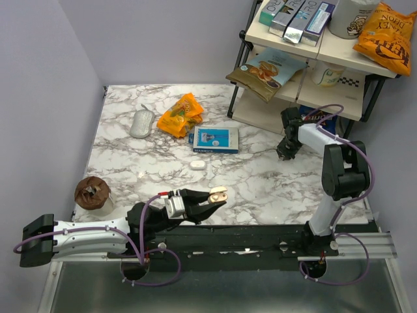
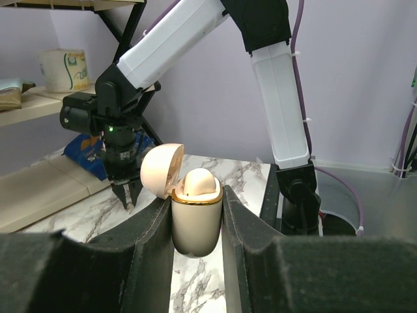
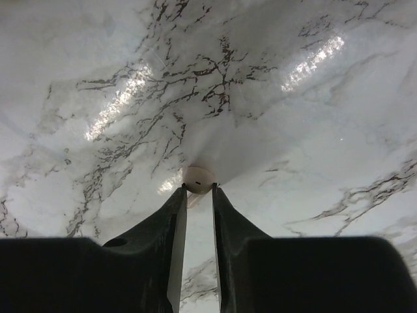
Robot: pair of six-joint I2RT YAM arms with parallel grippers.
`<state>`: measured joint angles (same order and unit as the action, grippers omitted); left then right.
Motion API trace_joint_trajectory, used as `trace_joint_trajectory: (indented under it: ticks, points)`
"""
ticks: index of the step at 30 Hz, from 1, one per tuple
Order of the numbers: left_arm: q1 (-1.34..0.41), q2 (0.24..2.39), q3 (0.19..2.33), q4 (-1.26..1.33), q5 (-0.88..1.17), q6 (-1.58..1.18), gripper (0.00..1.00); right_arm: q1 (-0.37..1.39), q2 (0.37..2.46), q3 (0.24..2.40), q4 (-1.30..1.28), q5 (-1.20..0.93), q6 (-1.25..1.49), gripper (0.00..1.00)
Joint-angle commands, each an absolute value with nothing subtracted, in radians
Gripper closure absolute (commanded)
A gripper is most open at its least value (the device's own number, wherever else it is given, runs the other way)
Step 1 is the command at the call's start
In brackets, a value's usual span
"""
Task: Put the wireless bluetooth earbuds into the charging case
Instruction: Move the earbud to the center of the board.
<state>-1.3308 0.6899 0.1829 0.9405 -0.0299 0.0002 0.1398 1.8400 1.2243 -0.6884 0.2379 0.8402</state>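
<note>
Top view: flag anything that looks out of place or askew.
The snack bag droops over the shelf edge, half off it. One earbud lies out on the table, pinched by the right gripper, while the left gripper holds the case with its lid open. Nothing looks spilled or broken.

Charging case [image 2: 194,225]: cream-beige, gold rim, upright, lid hinged open leftward, seated earbud [image 2: 199,182] domed above rim, clamped in left gripper [image 2: 194,199]. Loose earbud [image 3: 199,177]: small cream dome on marble (pinched at right gripper [image 3: 199,189] tips)
</note>
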Motion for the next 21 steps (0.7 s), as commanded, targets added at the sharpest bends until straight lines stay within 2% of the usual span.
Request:
trace_joint_trajectory:
  ticks: [1,6,14,21]
  points:
    - [-1.336,0.686,0.198,0.966,-0.012,0.008,1.00,0.126,1.799,1.144,-0.667,0.216,0.825,0.71]
    - [-1.338,0.692,0.201,0.980,0.000,0.005,1.00,0.126,1.750,1.066,-0.643,0.206,0.831,0.70]
    - [-1.338,0.680,0.199,0.989,0.000,-0.021,1.00,0.127,1.674,1.045,-0.624,0.212,0.876,0.51]
    - [-1.338,0.672,0.199,0.983,0.000,-0.018,1.00,0.118,1.664,1.063,-0.649,0.235,0.928,0.51]
